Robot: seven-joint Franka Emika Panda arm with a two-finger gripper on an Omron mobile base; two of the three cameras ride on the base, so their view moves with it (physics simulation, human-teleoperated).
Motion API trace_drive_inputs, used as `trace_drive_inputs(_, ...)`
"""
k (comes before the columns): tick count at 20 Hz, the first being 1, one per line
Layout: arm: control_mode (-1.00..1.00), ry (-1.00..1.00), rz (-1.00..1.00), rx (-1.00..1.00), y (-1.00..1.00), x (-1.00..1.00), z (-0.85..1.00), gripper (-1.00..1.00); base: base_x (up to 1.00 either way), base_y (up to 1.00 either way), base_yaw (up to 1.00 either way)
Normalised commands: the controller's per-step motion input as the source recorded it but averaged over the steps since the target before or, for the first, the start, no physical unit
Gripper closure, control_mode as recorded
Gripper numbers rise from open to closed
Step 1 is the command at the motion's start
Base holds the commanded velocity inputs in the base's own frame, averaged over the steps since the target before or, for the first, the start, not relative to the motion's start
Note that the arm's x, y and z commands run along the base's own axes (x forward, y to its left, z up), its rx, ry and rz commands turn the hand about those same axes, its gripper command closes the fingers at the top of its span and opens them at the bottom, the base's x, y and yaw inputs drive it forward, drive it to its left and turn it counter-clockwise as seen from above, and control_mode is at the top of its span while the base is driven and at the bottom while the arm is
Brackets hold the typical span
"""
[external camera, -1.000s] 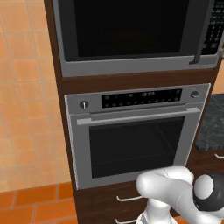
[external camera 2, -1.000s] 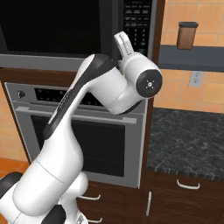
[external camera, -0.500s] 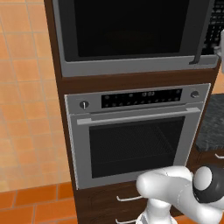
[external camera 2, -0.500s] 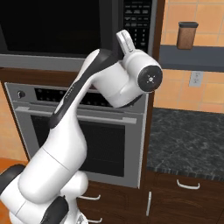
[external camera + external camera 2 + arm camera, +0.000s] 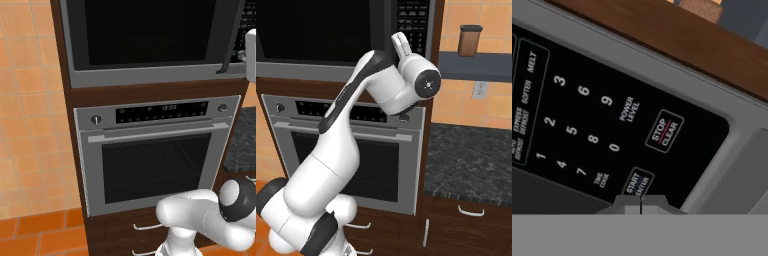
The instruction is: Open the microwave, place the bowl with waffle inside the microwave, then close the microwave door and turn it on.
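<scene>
My pincer (image 5: 641,204): clenched, tips pressed together with nothing between them, right up against the keypad's bottom edge by the START/ENTER button (image 5: 636,183) (whether it touches the button I cannot tell).
My arm (image 5: 351,125): rises from the base and bends up across the oven front to the keypad.
Keypad (image 5: 412,21): black panel at the right edge of the microwave (image 5: 150,40); digit keys, with STOP/CLEAR (image 5: 664,131) above START/ENTER in the hand view.
Microwave door (image 5: 145,32): shut, dark glass flush in its grey frame, slim vertical handle (image 5: 231,37) at its right edge.
Oven (image 5: 155,155): directly below the microwave, door shut, round knob at each end of its control strip.
Counter (image 5: 471,160): dark speckled stone, right of the oven.
Brown canister (image 5: 469,40): on the shelf above that counter.
</scene>
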Motion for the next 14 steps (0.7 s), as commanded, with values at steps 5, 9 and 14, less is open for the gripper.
trace_drive_inputs(5, -1.0, 0.0, 0.0, 0.02, -0.06, 0.26, 0.0, 1.0, 0.0, 0.0, 0.0)
trace_drive_inputs(9, -1.0, 0.0, 0.0, 0.0, 0.0, 0.32, 0.0, 1.0, 0.0, 0.0, 0.0)
trace_drive_inputs(14, -1.0, 0.0, 0.0, 0.0, 0.0, 0.32, 0.0, 1.0, 0.0, 0.0, 0.0)
